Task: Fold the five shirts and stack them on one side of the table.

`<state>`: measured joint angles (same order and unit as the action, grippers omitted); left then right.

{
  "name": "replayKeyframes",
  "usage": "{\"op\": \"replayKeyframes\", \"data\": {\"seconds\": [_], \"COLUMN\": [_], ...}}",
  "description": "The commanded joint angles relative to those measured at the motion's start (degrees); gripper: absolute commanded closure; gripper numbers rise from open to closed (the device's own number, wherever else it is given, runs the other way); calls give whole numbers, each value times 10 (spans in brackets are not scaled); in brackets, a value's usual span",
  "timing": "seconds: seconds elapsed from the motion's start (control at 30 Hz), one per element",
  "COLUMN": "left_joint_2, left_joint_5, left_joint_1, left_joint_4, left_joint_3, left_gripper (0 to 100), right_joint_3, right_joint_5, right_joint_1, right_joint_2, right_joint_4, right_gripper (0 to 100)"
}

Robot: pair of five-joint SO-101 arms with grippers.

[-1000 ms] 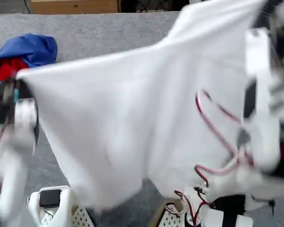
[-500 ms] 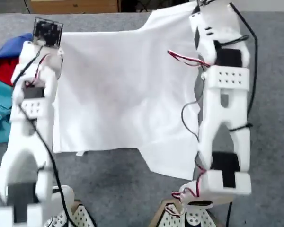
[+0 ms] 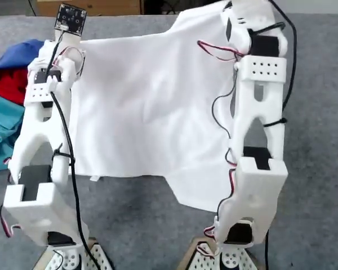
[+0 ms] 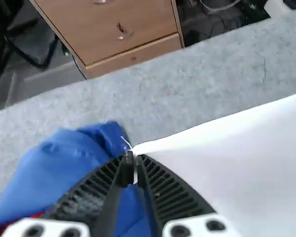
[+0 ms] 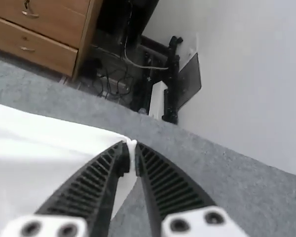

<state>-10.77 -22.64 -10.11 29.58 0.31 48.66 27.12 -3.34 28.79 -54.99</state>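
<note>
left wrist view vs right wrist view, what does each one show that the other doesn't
Left wrist, not right: the blue shirt beside the left end effector, which is shut on a corner of the white shirt. Right wrist, not left: a white wall and the right end effector shut on the same shirt. Both: the white shirt, the grey table and a wooden drawer unit.

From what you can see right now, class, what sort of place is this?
Probably an office or lab workroom: a grey felt-covered table under a white shirt, a wooden drawer cabinet behind it, and a tangle of cables on the floor near a plain white wall.
</note>
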Motion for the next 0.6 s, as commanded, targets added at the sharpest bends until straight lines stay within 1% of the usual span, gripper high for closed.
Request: {"op": "replayKeyframes", "data": {"seconds": [0.0,0.07,0.17,0.23,0.27,0.33,0.43,0.5,0.57], "left_joint_2": [30,58,105,138,150,177,215,252,290], "left_joint_5": [-4,-4,-4,-4,-4,-4,-4,-4,-4], "left_joint_1": [-12,-16,-17,-15,-15,-13,-11,-11,-11], "left_joint_4": [69,128,241,320,356,414,437,430,405], "left_joint_3": [-36,-35,-35,-34,-34,-17,65,138,217], "left_gripper": [971,971,971,971,971,971,971,971,971], "right_joint_3": [88,117,148,157,151,111,-7,-110,-216], "right_joint_5": [2,12,70,89,84,62,64,69,84], "right_joint_1": [12,17,35,51,56,52,56,64,71], "right_joint_2": [-7,-7,-4,-6,-7,-24,-80,-138,-207], "right_joint_4": [-158,-253,-382,-450,-466,-463,-462,-458,-438], "right_gripper": [985,985,985,985,985,985,985,985,985]}}
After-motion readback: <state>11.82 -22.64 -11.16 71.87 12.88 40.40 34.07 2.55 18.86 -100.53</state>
